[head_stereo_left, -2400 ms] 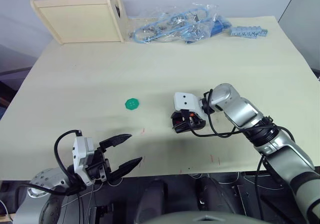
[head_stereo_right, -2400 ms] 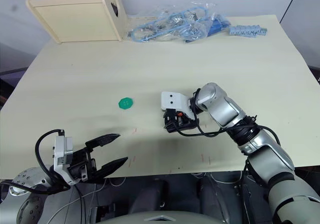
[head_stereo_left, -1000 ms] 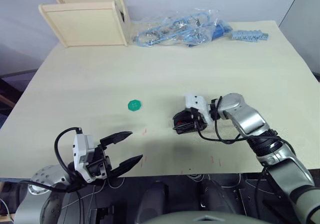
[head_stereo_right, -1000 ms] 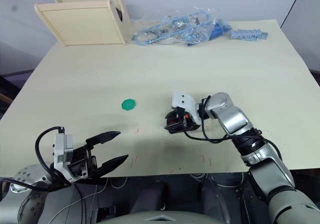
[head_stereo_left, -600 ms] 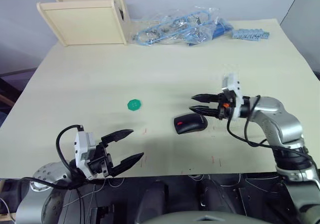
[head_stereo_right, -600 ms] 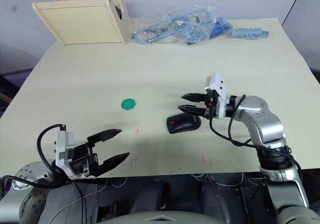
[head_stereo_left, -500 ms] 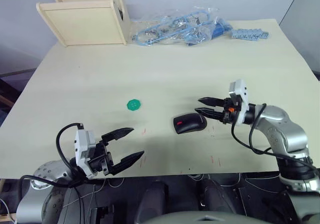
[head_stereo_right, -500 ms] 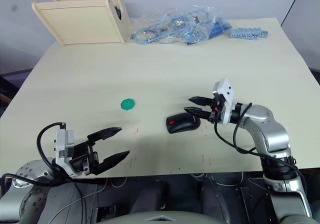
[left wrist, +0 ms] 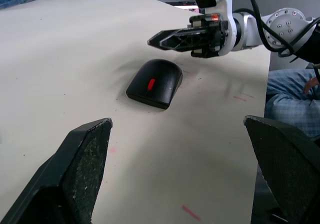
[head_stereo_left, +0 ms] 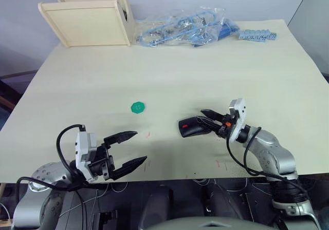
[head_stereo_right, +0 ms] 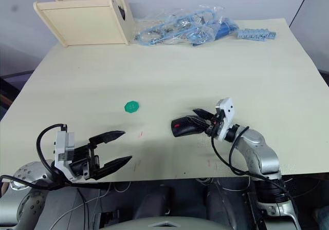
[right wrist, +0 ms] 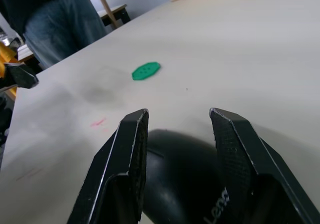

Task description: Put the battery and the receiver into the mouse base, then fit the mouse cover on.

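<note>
A black mouse lies on the table right of centre. Its smooth mouse cover [left wrist: 161, 74] sits on the mouse base [head_stereo_left: 189, 130], with a small red mark on top. My right gripper [head_stereo_left: 202, 121] is part open. Its fingers [right wrist: 131, 149] stand either side of the mouse's right end, just over it, and I cannot tell if they touch. My left gripper [head_stereo_left: 136, 148] hangs open and holds nothing at the table's front edge, left of the mouse. The battery and the receiver are hidden.
A green toothed disc [head_stereo_left: 136, 107] lies left of the mouse. A wooden rack stands at the back left. A plastic bag of blue parts [head_stereo_left: 185, 29] and a blue strip [head_stereo_left: 256, 35] lie along the back. A person's legs [right wrist: 65, 19] stand beside the table.
My right gripper let go of the mouse, drew back to the right with its fingers part open, then came back to the mouse's right end. The left gripper has barely moved.
</note>
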Tool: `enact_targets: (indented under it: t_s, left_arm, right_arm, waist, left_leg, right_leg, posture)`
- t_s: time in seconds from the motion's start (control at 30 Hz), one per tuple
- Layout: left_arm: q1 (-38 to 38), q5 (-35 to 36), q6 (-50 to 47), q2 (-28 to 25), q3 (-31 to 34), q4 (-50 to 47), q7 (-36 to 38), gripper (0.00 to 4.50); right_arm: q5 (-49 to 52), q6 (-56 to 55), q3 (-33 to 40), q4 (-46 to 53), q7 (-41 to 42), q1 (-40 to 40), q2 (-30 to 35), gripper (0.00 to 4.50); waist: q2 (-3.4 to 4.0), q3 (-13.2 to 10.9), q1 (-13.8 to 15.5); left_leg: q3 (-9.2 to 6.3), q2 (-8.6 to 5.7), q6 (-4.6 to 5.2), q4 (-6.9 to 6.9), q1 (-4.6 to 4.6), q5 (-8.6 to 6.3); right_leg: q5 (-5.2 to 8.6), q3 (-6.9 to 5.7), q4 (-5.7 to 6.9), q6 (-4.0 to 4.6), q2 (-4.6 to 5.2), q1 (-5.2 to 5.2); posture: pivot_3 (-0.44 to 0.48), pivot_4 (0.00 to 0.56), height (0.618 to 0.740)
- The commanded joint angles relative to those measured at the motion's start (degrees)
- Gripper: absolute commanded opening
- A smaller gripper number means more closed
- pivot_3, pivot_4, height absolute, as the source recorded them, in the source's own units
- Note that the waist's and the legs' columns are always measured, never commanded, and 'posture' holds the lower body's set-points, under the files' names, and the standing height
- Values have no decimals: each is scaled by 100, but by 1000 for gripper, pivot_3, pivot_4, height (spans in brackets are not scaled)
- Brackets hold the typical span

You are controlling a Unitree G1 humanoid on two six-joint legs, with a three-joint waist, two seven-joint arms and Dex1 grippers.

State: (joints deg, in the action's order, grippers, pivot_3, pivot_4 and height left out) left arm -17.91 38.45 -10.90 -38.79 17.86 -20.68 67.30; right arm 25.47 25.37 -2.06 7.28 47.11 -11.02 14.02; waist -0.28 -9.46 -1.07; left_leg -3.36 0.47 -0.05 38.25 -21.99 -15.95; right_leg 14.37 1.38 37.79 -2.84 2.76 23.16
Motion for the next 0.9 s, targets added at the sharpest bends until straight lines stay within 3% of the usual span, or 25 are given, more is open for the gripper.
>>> enact_targets:
  t_s: [0.03,0.13,0.3,0.6,0.83,0.9]
  left_arm:
    - [46,68,19,-57,99,-47,21,4500]
    - [49,43,24,-49,67,-62,12,4500]
    - [97,0,34,-50,48,-13,3,4500]
    - [152,138,-103,87,177,11,-335,4500]
    - [92,234,-417,119,397,-17,-816,4500]
    - [14,275,-519,103,501,-34,-923,4500]
  right_arm:
    - [-261,-427,-237,-397,-42,124,-81,2042]
    - [-723,-562,-652,-1050,-32,258,2,2042]
    - [-829,-828,-753,-1354,57,240,54,2042]
    - [209,-1303,232,-450,469,91,300,2042]
    - [99,-1298,634,-171,610,290,1224,2042]
    - [141,-1360,909,-127,730,466,1572,2587]
  waist:
    - [-2,1,-2]
    - [-14,10,-38]
    - [-35,30,-147]
    - [-23,10,-104]
    - [-25,-7,-96]
    - [-23,-11,-87]
  left_leg:
    - [0,0,0,0,1,0]
    - [6,3,0,-2,11,0]
    - [9,18,0,-12,37,0]
    - [6,13,0,-8,26,0]
    - [3,13,0,-7,19,0]
    - [4,13,0,-8,18,0]
  right_leg:
    - [0,0,0,0,0,0]
    - [1,4,3,1,-3,-3]
    - [6,12,4,12,-19,-18]
    - [5,12,3,9,-14,-14]
    - [5,9,4,9,-13,-9]
    - [5,9,3,9,-13,-9]
  posture:
    - [0,150,740]
    - [0,150,740]
    - [0,150,740]
    - [0,150,740]
    - [0,150,740]
    - [0,150,740]
